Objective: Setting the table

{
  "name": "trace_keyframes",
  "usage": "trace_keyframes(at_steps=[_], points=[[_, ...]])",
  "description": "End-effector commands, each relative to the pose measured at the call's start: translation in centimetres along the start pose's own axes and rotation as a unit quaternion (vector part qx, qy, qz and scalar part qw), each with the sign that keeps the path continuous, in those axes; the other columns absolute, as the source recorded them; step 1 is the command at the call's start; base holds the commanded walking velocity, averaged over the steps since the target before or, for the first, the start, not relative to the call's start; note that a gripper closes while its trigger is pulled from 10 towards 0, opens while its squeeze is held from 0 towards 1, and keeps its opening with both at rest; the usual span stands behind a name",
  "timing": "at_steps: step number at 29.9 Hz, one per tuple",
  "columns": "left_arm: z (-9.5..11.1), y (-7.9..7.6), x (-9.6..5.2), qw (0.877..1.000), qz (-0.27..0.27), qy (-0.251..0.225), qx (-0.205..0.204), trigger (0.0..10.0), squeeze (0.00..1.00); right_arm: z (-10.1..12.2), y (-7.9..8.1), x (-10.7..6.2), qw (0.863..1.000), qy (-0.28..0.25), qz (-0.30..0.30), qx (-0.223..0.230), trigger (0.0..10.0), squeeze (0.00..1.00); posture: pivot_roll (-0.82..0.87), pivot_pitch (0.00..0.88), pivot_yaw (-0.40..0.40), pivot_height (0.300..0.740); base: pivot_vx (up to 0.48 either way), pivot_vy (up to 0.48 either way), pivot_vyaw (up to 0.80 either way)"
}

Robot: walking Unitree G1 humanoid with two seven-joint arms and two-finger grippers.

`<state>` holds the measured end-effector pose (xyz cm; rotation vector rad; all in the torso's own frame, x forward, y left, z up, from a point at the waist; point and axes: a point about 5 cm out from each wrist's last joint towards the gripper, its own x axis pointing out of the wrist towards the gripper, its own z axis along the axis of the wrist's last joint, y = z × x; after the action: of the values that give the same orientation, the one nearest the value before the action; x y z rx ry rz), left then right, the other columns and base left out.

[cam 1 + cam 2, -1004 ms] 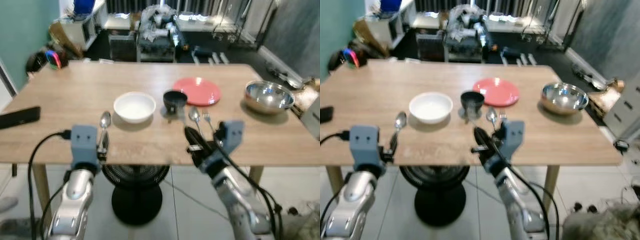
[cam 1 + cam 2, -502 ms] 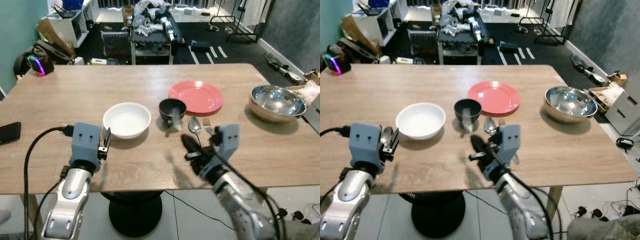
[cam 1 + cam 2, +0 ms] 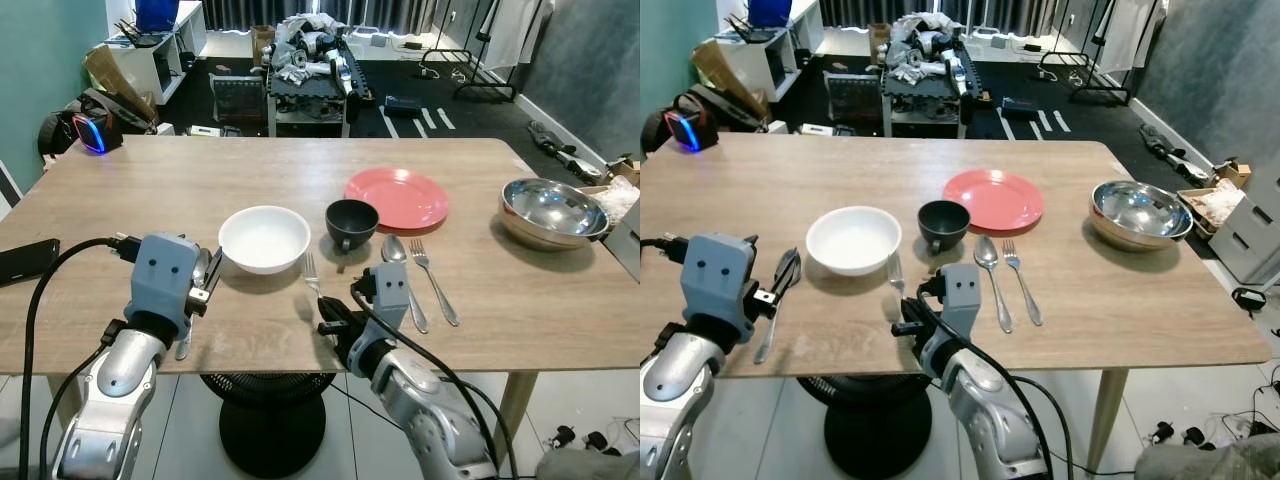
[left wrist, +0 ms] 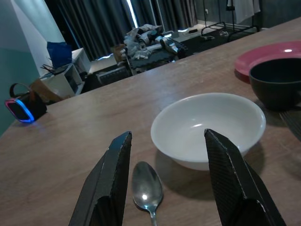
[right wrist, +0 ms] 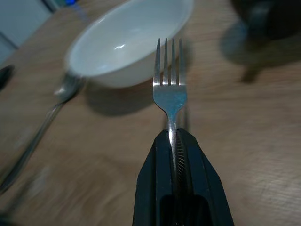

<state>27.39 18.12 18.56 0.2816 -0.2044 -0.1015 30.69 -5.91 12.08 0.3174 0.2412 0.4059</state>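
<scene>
On the wooden table (image 3: 150, 190) stand a white bowl (image 3: 264, 238), a black cup (image 3: 351, 222) and a red plate (image 3: 396, 197). My right gripper (image 3: 332, 322) is shut on a fork (image 5: 170, 84), held low over the table just right of the white bowl (image 5: 127, 40), tines toward it. A second fork (image 3: 435, 285) and a spoon (image 3: 400, 270) lie right of the cup. My left gripper (image 4: 167, 141) is open, low over another spoon (image 4: 146, 190) that lies left of the bowl.
A steel bowl (image 3: 553, 209) sits at the table's right end. A black phone (image 3: 25, 260) lies near the left edge. On the table's far left corner is a speaker with a blue glow (image 3: 80, 132), and beyond the table is a cluttered rack (image 3: 310, 70).
The camera has come closer to the table. My right gripper has moved down toward the table, still just left of the spoon and fork.
</scene>
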Motion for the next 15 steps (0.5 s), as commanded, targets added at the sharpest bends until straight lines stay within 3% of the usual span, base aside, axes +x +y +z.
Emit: trace_keyframes(at_steps=[1,2,5,6,9,12,15], points=[[-0.1,-0.1,-0.5,1.0,-0.011,0.01,0.0,10.0,0.0,-0.1,-0.5,0.6,0.999,-0.001,-0.036,0.001,10.0,0.0,0.03,0.004,0.02,0.74,0.0,0.0,0.0],[-0.1,-0.1,-0.5,1.0,-0.011,0.01,0.0,10.0,0.0,-0.1,-0.5,0.6,0.999,-0.001,-0.036,0.001,10.0,0.0,0.03,0.004,0.02,0.74,0.0,0.0,0.0],[0.2,-0.7,-2.1,0.994,-0.1,0.031,-0.029,10.0,0.0,0.7,-1.8,0.8,0.996,-0.02,-0.089,-0.004,10.0,0.0,0.04,0.016,0.016,0.74,0.0,0.0,0.0],[0.2,-0.7,-2.1,0.994,-0.1,0.031,-0.029,10.0,0.0,0.7,-1.8,0.8,0.996,-0.02,-0.089,-0.004,10.0,0.0,0.04,0.016,0.016,0.74,0.0,0.0,0.0],[0.8,-0.4,-4.7,0.975,-0.21,0.056,-0.049,10.0,0.0,1.1,-2.5,0.5,0.992,-0.03,-0.119,0.0,10.0,0.0,0.05,0.025,0.012,0.74,0.0,0.0,0.0],[1.1,0.5,-5.9,0.966,-0.243,0.073,-0.046,10.0,0.0,1.6,-3.0,-0.4,0.99,-0.039,-0.134,0.005,10.0,0.0,0.06,0.029,0.009,0.74,0.0,0.0,0.0],[1.1,1.0,-6.1,0.967,-0.24,0.08,-0.04,10.0,0.0,1.7,-3.2,-1.2,0.989,-0.041,-0.141,0.006,10.0,0.0,0.05,0.031,0.009,0.74,0.0,0.0,0.0]])
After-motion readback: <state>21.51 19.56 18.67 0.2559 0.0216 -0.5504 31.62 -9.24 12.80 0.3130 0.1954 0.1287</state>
